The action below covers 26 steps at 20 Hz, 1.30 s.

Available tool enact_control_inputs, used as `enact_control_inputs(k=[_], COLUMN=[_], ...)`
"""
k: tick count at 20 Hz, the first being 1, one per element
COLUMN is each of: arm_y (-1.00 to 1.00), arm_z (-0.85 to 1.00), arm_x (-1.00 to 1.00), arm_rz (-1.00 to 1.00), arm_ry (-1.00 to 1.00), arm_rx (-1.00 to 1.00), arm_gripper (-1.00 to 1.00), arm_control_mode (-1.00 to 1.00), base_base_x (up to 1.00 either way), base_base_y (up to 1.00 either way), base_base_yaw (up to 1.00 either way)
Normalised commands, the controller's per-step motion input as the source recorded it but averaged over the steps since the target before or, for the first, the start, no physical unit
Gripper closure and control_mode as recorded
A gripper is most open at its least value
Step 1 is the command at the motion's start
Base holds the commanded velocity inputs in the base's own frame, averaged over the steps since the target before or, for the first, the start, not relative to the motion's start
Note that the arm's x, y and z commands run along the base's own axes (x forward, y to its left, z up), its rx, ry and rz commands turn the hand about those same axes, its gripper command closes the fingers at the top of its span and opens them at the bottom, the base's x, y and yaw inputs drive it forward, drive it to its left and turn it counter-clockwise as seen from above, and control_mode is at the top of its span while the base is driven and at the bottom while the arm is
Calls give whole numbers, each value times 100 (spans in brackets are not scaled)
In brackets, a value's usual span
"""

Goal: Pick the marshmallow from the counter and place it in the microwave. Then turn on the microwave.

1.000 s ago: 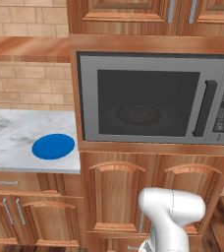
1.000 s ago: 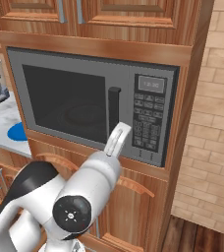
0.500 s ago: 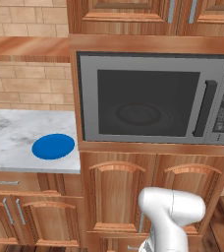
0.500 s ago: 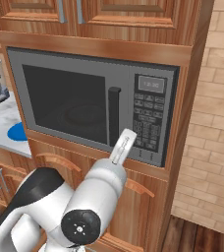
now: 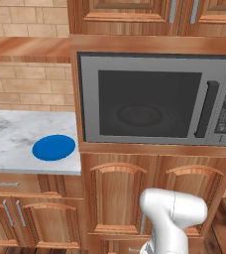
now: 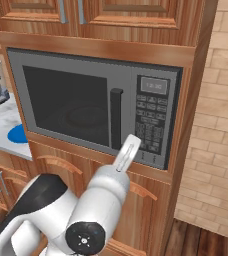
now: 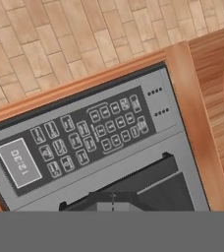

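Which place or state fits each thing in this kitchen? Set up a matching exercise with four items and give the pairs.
Things:
1. blue plate
2. microwave door
3. hand
4. keypad

Descriptions:
A. shut, raised in front of the microwave's lower edge
B. closed
C. lying on the marble counter
D. right of the black handle

Pairs: 1-C, 2-B, 3-A, 4-D
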Motion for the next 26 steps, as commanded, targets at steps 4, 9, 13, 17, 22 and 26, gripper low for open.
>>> enact_control_inputs(k=[4, 9, 13, 17, 22, 26], arm_y=[0, 0, 0, 0, 0, 0], arm_z=[-8, -7, -3, -4, -2, -5], arm_x=[1, 1, 4, 9, 15, 19], arm_rz=[0, 0, 0, 0, 0, 0], arm_ry=[-5, -4, -3, -1, -1, 0], arm_rx=[1, 0, 0, 0, 0, 0], arm_gripper=[100, 100, 100, 100, 100, 100], arm_control_mode=[-100, -100, -100, -100, -100, -100], base_base_x=[0, 0, 0, 0, 0, 0], base_base_y=[0, 0, 0, 0, 0, 0], base_base_yaw=[0, 0, 0, 0, 0, 0])
